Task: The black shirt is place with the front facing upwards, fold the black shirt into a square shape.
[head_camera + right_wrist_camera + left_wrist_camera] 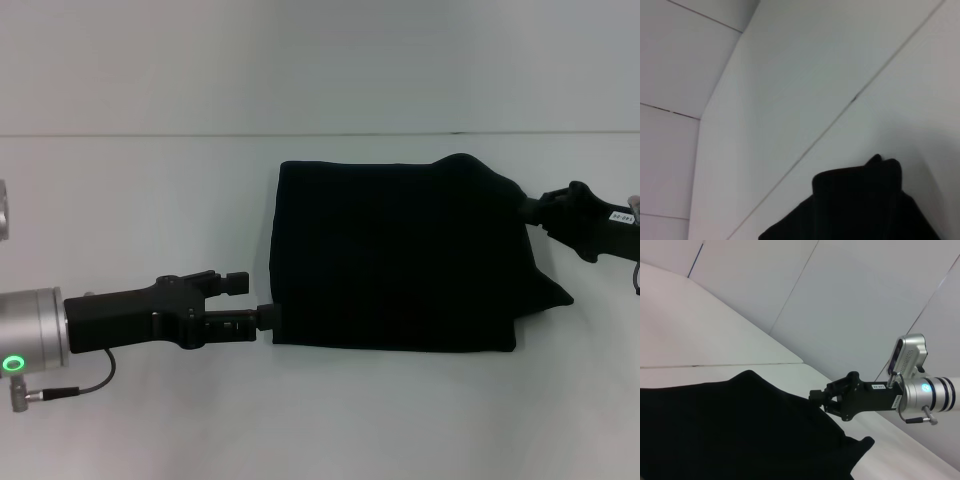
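Note:
The black shirt (395,255) lies folded into a rough rectangle on the white table, with only plain black cloth showing. My left gripper (255,300) sits at its near left corner, open, the lower fingertip (266,318) above the cloth edge. At the shirt's far right corner my right gripper (532,208) is shut on the cloth, which rises to a peak there. In the left wrist view the shirt (730,430) fills the lower part, with the right gripper (819,399) pinching its edge. The right wrist view shows a fold of the shirt (860,200).
The white table (150,190) extends to the left of the shirt and in front of it. A pale wall rises behind the table's far edge (320,134). A loose point of cloth (552,295) sticks out at the shirt's right side.

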`<action>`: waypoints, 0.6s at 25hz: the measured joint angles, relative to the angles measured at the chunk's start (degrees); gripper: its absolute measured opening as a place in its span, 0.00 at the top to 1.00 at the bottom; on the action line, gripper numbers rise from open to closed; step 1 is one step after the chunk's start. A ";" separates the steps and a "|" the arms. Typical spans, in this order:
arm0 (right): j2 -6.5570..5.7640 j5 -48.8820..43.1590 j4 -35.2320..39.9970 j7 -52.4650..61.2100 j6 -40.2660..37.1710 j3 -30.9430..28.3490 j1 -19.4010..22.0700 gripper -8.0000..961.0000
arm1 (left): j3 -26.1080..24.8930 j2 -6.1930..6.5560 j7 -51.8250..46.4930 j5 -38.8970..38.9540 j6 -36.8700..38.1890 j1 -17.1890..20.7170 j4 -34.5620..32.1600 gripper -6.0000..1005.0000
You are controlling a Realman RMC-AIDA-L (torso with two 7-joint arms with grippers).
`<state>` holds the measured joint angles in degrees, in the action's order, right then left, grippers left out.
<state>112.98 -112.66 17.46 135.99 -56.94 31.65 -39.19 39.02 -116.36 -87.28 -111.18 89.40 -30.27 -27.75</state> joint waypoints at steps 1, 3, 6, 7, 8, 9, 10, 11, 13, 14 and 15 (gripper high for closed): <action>0.07 -0.02 0.46 -0.02 -0.15 0.00 -0.04 0.84 | 0.00 0.00 0.00 0.00 0.02 0.02 -0.01 0.05; 0.27 -0.02 1.36 -0.36 -0.45 -0.04 -0.06 0.88 | 0.00 0.00 0.00 0.00 0.06 0.05 -0.02 0.05; 0.38 0.16 2.56 -1.22 -0.93 -0.47 -0.08 0.90 | 0.00 0.00 0.00 0.00 0.14 0.04 -0.03 0.05; 0.38 0.17 2.92 -1.34 -1.02 -0.54 -0.12 0.90 | 0.00 0.00 0.00 0.00 0.26 0.04 -0.03 0.05; 0.40 0.18 3.28 -1.48 -1.05 -0.58 -0.19 0.91 | -0.03 0.00 0.00 0.00 0.39 0.05 -0.03 0.05; 0.42 0.20 3.63 -1.68 -1.07 -0.59 -0.30 0.91 | -0.08 0.00 0.00 0.00 0.59 0.04 -0.03 0.05; 0.44 0.32 3.79 -2.05 -1.08 -0.59 -0.39 0.91 | -0.15 0.00 0.00 0.00 0.71 0.04 -0.03 0.05; 0.46 0.52 3.97 -2.51 -1.11 -0.58 -0.50 0.92 | -0.23 0.00 0.00 0.00 0.85 0.03 -0.03 0.05; 0.50 0.83 4.03 -3.03 -1.16 -0.53 -0.59 0.93 | -0.25 0.00 0.00 0.01 0.98 0.03 -0.03 0.05; 0.50 0.92 4.03 -3.01 -1.14 -0.53 -0.55 0.93 | -0.28 0.00 -0.01 0.01 1.05 0.03 -0.03 0.05; 0.50 0.94 3.93 -2.71 -0.93 -0.54 -0.38 0.92 | -0.31 0.00 -0.03 0.01 1.18 0.01 -0.03 0.05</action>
<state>113.48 -111.72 21.39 133.28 -57.87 31.12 -39.57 38.71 -116.36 -87.31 -111.17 90.58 -30.26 -27.78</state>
